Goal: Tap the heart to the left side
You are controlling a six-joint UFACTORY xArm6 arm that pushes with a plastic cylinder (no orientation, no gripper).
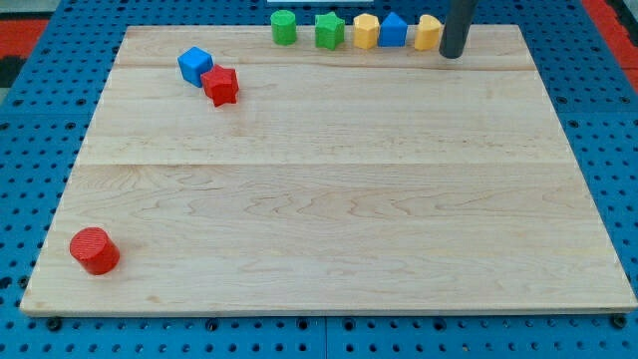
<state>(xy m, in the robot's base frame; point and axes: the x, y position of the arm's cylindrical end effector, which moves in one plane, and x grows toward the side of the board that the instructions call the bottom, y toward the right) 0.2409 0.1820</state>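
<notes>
1. At the view's top edge of the board [329, 199] a row of five blocks sits: green cylinder [284, 27], green star [329, 30], yellow hexagon [366, 31], a blue block [394, 29] whose shape I cannot make out, and a yellow block [427, 32], partly hidden, which I judge to be the heart
2. My tip [452, 55] stands touching or just beside that yellow block on its right side, a fitting place for a leftward tap
3. There is no pincer here, only the rod, so nothing opens or clamps
4. The blue block lies just left of the heart, so a push would likely crowd the row
5. Well apart, a blue cube [194, 65] touches a red star [221, 86] at upper left; a red cylinder [95, 250] sits at lower left
</notes>
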